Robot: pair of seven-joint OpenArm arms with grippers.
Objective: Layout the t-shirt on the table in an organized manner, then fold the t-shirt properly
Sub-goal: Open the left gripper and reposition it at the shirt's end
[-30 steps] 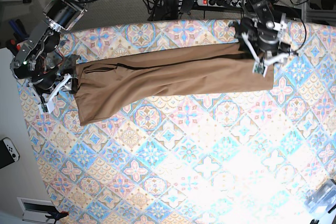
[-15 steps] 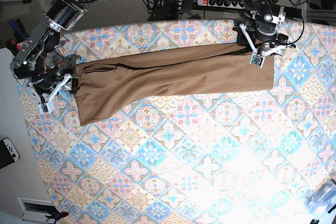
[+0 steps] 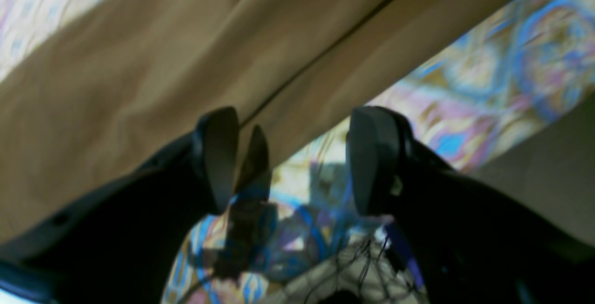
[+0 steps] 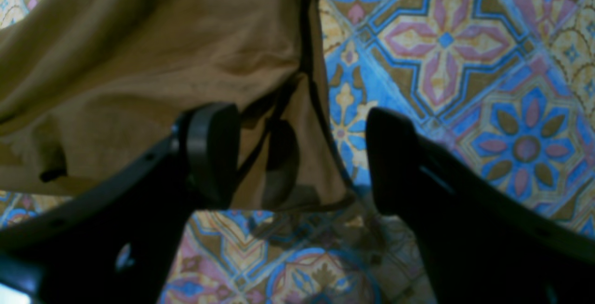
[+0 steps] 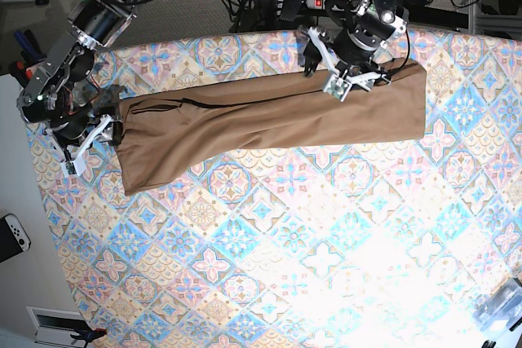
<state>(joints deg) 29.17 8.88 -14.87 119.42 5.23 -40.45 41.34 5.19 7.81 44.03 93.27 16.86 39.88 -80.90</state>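
The tan-brown t-shirt (image 5: 269, 116) lies as a long folded strip across the far half of the patterned table (image 5: 285, 242). My left gripper (image 5: 323, 67) is open over the strip's far edge, right of its middle. In the left wrist view the left gripper (image 3: 293, 164) shows bare table between its fingers, with the t-shirt (image 3: 186, 53) and its dark seam just ahead. My right gripper (image 5: 90, 143) is open at the strip's left end. In the right wrist view the right gripper (image 4: 302, 155) has a corner of the t-shirt (image 4: 153, 62) lying between its fingers, ungripped.
A white surface (image 5: 16, 283) borders the table on the left, with a black-and-white controller (image 5: 12, 235) on it. Cables and a power strip (image 5: 342, 2) run behind the far edge. A clear plastic item (image 5: 499, 307) sits at the near right corner.
My left arm has moved from the strip's right end leftward along its far edge, with its jaws open. The t-shirt and the right arm have stayed put.
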